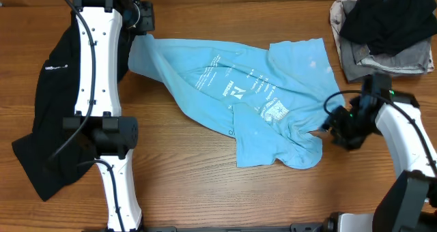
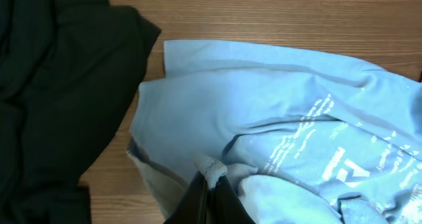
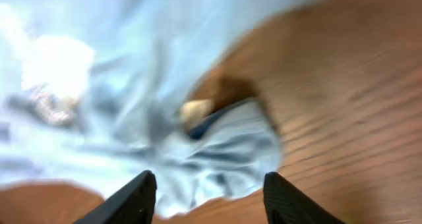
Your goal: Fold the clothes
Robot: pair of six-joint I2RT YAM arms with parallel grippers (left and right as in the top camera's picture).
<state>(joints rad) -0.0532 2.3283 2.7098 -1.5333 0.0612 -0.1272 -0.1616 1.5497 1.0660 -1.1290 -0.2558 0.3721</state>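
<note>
The light blue T-shirt (image 1: 232, 95) lies rumpled mid-table. At its far-left edge the left gripper (image 2: 210, 194) is pinched tight on the hem, likely anchoring it for a pull flat. The right gripper (image 3: 208, 188) hangs over the opposite corner, jaws wide, holding nothing, though blur hides any contact.

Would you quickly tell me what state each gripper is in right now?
Left gripper: closed, pinching an edge of the light blue T-shirt.
Right gripper: open, holding nothing, at the shirt's crumpled corner.
</note>
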